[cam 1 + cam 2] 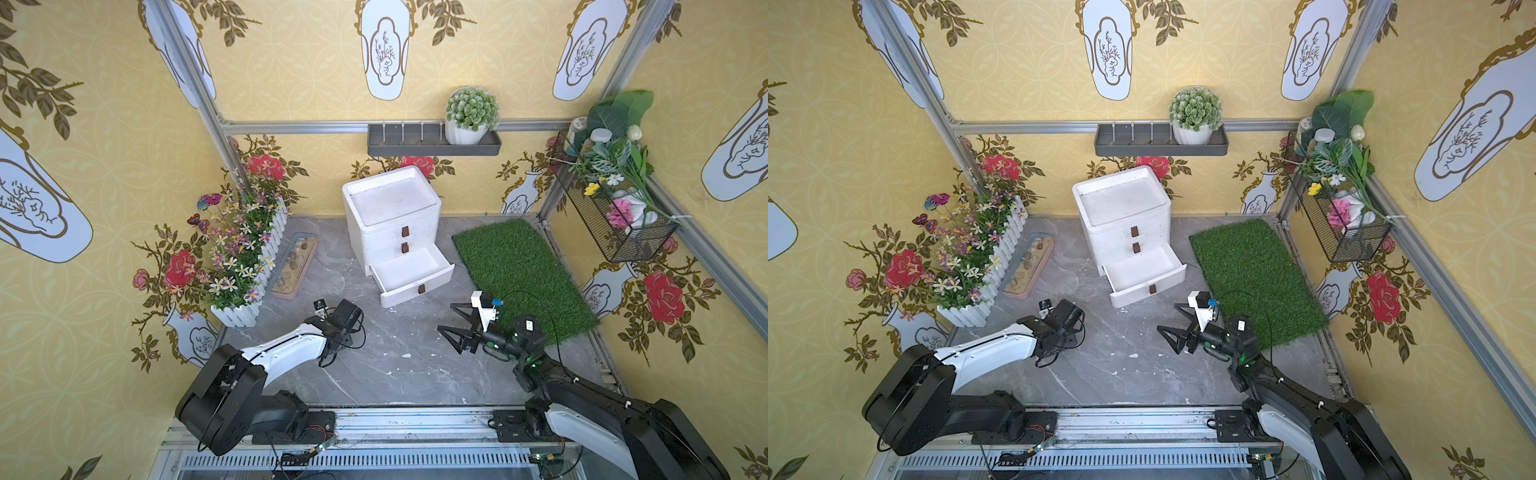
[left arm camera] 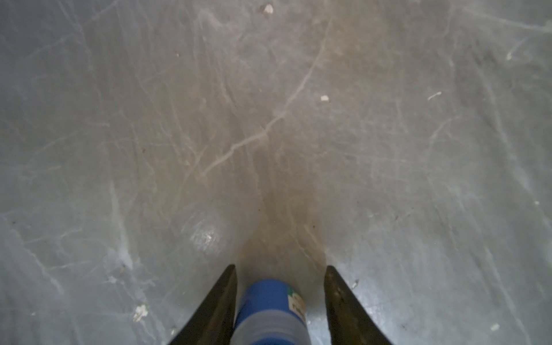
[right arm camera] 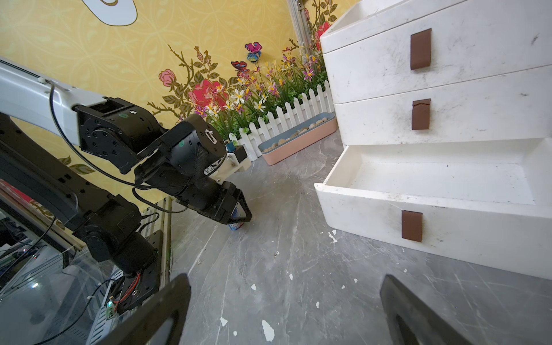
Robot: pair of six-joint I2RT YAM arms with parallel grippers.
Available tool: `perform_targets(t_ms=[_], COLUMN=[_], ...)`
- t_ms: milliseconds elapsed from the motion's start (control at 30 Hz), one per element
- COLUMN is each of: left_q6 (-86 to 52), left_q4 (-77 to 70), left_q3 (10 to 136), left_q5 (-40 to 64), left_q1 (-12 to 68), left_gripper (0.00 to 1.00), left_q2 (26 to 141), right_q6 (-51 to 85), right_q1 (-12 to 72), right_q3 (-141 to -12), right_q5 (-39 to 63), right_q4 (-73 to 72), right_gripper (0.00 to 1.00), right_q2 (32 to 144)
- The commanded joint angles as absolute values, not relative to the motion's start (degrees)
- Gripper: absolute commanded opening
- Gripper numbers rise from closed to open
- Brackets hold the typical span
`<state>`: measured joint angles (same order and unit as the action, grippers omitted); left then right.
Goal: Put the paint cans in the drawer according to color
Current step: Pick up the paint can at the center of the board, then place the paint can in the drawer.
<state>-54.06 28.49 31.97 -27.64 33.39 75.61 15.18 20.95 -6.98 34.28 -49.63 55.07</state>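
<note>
While the blue paint can sits on the grey floor, left of and nearer than the white chest's pulled-out bottom drawer, the left gripper straddles it, one finger touching, the other just clear. The right gripper hangs spread wide, near the drawer's front.

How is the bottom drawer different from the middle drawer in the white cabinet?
The bottom drawer is pulled out, while the middle drawer is pushed shut. You can see the bottom drawer's white inside, with nothing in it; the middle drawer's inside is hidden. The middle drawer's handle looks chipped at the top; the bottom drawer's handle looks whole. Both are white with brown tab handles.
</note>
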Motion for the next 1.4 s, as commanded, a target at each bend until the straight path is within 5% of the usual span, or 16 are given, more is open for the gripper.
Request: perform_targets(t_ms=[0, 167, 533, 967, 1367], left_q6=[-53.70, -53.19, -50.15, -44.94, -42.30], left_q4=[28.65, 29.62, 26.02, 19.60, 21.47], left_q3=[31.56, 31.79, 38.96, 69.39, 81.94], left_q5=[-26.44, -25.53, -11.62, -10.28, -13.58], left_q1=[33.30, 33.29, 33.38, 34.81, 35.55], left_gripper=[0.47, 0.36, 0.34, 0.33, 0.35], left_q2=[74.90, 72.82, 62.04, 91.44, 109.07], right_q6=[15.05, 15.05, 14.93, 15.61, 15.92], right_q1=[20.91, 20.91, 19.59, 17.29, 16.00], right_q3=[-6.86, -6.77, -5.68, -4.44, -3.26], right_q5=[34.56, 34.45, 32.01, 32.04, 31.07], right_q4=[-52.47, -52.43, -50.71, -51.15, -49.85], right_gripper=[1.00, 1.00, 1.00, 1.00, 1.00], right_q2=[54.79, 54.76, 51.97, 51.34, 49.29])
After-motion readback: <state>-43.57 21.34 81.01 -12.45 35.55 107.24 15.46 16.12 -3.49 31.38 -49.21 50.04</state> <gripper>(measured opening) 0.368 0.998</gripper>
